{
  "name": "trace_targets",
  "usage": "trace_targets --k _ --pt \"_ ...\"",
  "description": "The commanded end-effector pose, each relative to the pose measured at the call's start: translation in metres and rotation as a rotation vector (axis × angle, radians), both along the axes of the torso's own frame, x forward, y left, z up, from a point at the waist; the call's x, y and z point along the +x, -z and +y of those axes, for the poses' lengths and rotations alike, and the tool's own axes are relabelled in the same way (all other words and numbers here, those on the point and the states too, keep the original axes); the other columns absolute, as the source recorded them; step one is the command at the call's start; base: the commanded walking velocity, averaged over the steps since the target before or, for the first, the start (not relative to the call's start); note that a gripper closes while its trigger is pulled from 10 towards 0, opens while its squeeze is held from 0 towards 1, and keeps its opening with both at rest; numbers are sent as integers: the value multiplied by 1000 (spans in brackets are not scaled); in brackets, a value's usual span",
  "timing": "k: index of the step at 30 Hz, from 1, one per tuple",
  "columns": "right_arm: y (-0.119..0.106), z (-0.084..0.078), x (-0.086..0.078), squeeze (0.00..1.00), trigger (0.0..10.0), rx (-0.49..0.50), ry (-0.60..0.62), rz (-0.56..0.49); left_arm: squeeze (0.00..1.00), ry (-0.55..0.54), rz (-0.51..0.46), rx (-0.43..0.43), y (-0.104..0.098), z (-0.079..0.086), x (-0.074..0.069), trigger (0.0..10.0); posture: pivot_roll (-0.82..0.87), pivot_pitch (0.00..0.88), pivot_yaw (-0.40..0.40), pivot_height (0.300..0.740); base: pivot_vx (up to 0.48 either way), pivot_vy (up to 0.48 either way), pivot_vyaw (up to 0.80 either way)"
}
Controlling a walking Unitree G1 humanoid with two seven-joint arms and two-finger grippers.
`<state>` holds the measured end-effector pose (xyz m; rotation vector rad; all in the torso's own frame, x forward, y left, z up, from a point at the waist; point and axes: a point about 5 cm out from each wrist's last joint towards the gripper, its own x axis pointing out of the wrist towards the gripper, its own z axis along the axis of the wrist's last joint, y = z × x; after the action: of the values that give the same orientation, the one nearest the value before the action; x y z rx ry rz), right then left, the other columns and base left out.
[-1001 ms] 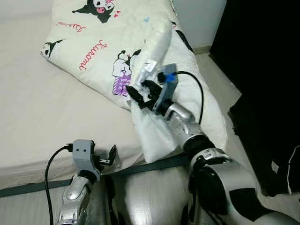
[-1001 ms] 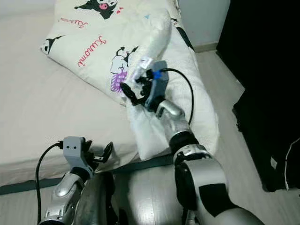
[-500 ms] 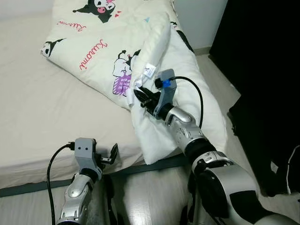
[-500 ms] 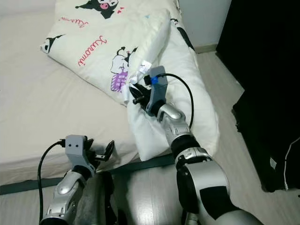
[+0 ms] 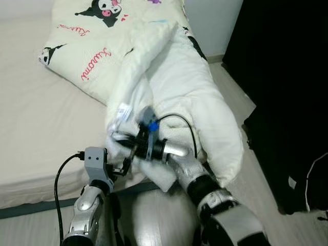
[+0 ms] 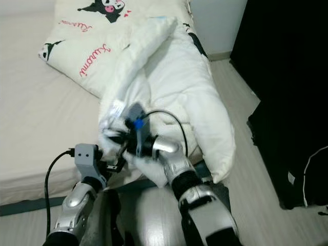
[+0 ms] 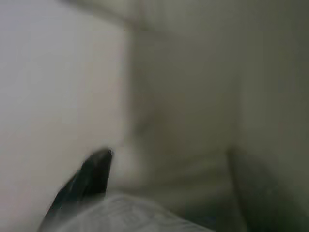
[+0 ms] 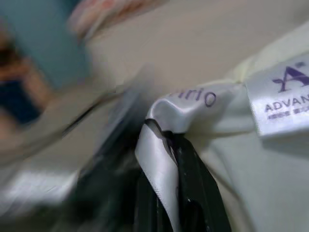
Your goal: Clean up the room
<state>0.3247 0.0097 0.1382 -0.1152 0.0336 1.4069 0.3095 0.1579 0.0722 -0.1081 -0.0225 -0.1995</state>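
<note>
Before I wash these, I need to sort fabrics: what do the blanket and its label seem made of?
The blanket looks like soft, matte, padded cloth, probably cotton or microfibre: it puffs and folds thickly. Its label, pinched by the right gripper, looks like glossy satin ribbon, shiny with printed lettering.

Home bedroom: bed (image 5: pixel 36 133), cartoon-print duvet (image 5: pixel 102 46).

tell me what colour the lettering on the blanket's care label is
Purple on a white label, sewn to the cream blanket; it shows best in the right wrist view.
</note>
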Motion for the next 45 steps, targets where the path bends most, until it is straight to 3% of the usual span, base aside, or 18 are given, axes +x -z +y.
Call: trace_targets --k 1,8,17,18,19,20,21,24,26,27,31,34,35,39,40,43,44,45 --pt "21 5 -17 0 0 -117 -125 28 0 10 77 -10 17 -4 -7 10000 26 277 2 431 0 0 0" --pt "58 -16 -37 0 0 -338 -242 80 0 12 84 -13 18 -7 -5 10000 7 258 -5 431 0 0 0" --pt "67 -23 -45 0 0 -391 -233 82 0 -4 79 -5 17 -5 -1 10000 5 244 -7 431 0 0 0" --pt "67 -24 -44 0 3098 -390 -205 77 0 -23 75 15 15 0 1 10000 4 241 -5 431 0 0 0" --pt "66 -24 -40 580 10000 -370 -156 80 0 -68 74 58 14 10 3 10000 4 239 -5 431 0 0 0" --pt "63 -24 -38 1000 10000 -353 -121 82 0 -138 78 112 11 25 6 10000 2 237 -4 431 0 0 0" --pt "61 -25 -35 1000 10000 -341 -96 88 0 -207 76 159 6 41 9 10000 1 234 -5 431 0 0 0" --pt "60 -26 -34 1000 10000 -335 -83 92 0 -250 74 187 3 51 10 10000 1 231 -6 431 0 0 0" --pt "60 -29 -33 1000 10000 -327 -65 96 0 -380 40 267 -15 83 15 10000 4 222 -7 431 0 0 0" --pt "60 -29 -33 1000 10000 -327 -65 96 0 -380 40 267 -15 83 15 10000 4 222 -7 431 0 0 0" --pt "56 -31 -40 1000 10000 -284 -99 114 0 -561 -54 370 -53 123 21 10000 4 209 -6 431 0 0 0" --pt "54 -31 -44 1000 10000 -261 -121 128 0 -613 -97 378 -67 131 22 10000 6 202 -5 431 0 0 0" --pt "51 -32 -48 1000 10000 -228 -145 150 0 -660 -179 366 -89 136 25 10000 7 196 -5 431 0 0 0" --pt "50 -35 -47 1000 10000 -219 -106 149 0 -607 -280 288 -111 124 32 10000 5 188 -6 431 0 0 0" --pt "50 -39 -44 1000 10000 -215 -58 142 0 -535 -339 231 -122 111 37 10000 0 184 -9 431 0 0 0" --pt "46 -54 -25 1000 10000 -135 230 133 0 -50 -470 62 -145 31 45 10000 -22 180 -10 431 0 0 0" --pt "46 -54 -25 1000 10000 -135 230 133 0 -50 -470 62 -145 31 45 10000 -22 180 -10 431 0 0 0" --pt "42 -64 -14 1000 10000 -68 398 153 0 158 -492 57 -149 -5 40 10000 -38 178 -10 431 0 0 0"
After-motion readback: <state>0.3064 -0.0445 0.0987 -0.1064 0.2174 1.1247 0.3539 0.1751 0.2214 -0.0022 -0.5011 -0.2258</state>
